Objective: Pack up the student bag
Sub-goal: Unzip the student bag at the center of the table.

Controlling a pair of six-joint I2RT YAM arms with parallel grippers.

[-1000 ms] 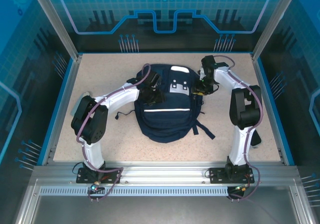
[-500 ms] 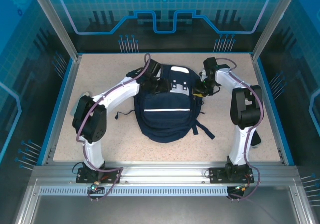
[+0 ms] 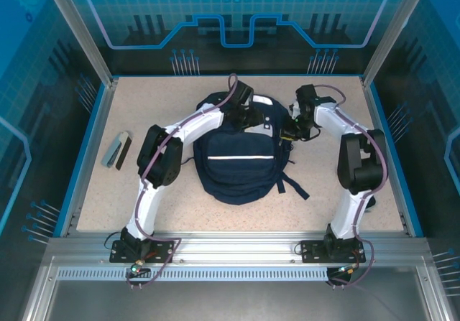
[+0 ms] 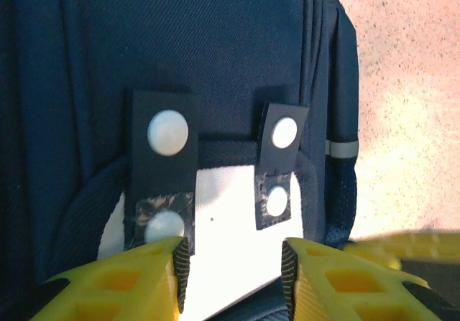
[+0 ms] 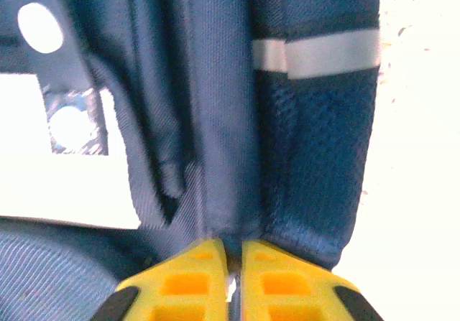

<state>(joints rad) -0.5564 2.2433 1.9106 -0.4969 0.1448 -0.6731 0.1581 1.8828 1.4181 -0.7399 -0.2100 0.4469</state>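
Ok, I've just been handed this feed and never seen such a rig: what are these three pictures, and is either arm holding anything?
The wide picture looks down on two white robot arms bolted at the table's near edge. A navy backpack lies flat between them; a small flat grey and dark item lies to its left, too small to identify. The other two come from wrist cameras, with yellow fingers at the bottom. The left tool is open above the backpack's white patch, holding nothing. The right tool is closed on a fold of fabric at the backpack's side.
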